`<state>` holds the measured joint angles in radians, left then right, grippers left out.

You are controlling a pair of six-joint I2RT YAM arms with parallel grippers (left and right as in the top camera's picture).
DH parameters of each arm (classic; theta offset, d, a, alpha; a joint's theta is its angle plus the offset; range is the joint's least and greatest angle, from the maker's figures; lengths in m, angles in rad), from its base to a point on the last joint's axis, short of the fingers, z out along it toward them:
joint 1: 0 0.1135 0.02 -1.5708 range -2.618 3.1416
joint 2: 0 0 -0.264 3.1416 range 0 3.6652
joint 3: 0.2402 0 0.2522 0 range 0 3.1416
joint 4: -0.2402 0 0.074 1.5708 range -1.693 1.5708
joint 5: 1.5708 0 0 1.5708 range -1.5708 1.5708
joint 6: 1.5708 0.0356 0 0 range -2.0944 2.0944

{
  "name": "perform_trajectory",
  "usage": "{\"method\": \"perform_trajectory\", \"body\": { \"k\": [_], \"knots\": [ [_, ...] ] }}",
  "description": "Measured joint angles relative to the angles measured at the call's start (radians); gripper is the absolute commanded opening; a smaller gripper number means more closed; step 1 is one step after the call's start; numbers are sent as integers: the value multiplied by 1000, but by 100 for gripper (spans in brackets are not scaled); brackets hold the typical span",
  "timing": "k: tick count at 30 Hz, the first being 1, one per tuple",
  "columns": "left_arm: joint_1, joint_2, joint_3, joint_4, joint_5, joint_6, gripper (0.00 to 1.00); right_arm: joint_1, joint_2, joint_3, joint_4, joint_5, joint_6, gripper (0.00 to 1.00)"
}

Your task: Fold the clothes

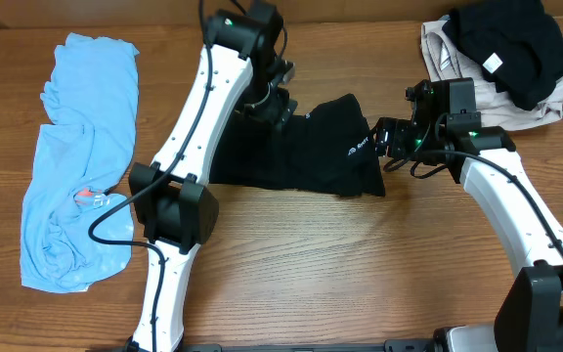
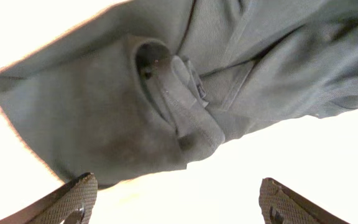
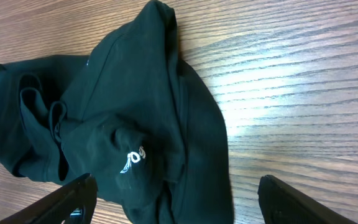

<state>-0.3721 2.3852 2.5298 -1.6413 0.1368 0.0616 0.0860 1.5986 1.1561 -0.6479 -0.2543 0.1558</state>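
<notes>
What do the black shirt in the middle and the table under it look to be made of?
Black shirt: soft matte knit, probably cotton or a blend; it lies in limp folds, with a fine texture showing in the left wrist view. Table: wood grain with a slight sheen, from the glare in the right wrist view; solid wood or laminate, I cannot tell.

I can't read the white logo (image 1: 353,151) on the black garment (image 1: 301,161). The bottom edge crops the left fingers (image 2: 67,200) and right fingers (image 3: 67,199); the table (image 2: 291,149) washes out white behind the left ones.
</notes>
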Motion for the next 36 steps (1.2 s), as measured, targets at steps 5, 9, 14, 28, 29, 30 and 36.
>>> {"method": "perform_trajectory", "body": {
  "k": [5, 9, 14, 28, 29, 30, 36],
  "knots": [
    [1, -1, 165, -45, -33, -1, 87, 0, 0, 0, -19, 0, 0, 89],
    [1, -21, 208, -45, -47, -1, 89, 0, 0, 0, -42, 0, -8, 90],
    [1, -127, 209, -46, -109, -16, 91, 0, 0, 0, -52, 0, -19, 92],
    [1, -452, 92, -46, -250, -89, 100, 0, 0, 0, -51, 17, -26, 100],
    [2, -458, 76, -46, -260, -96, 100, 0, 0, 0, -51, 19, -27, 100],
    [4, -468, 34, -48, -289, -116, 100, 0, 0, 0, -48, 21, -26, 100],
    [61, -474, -147, -46, -362, -195, 100, 0, 6, -4, 42, 26, -26, 100]
  ]
}}
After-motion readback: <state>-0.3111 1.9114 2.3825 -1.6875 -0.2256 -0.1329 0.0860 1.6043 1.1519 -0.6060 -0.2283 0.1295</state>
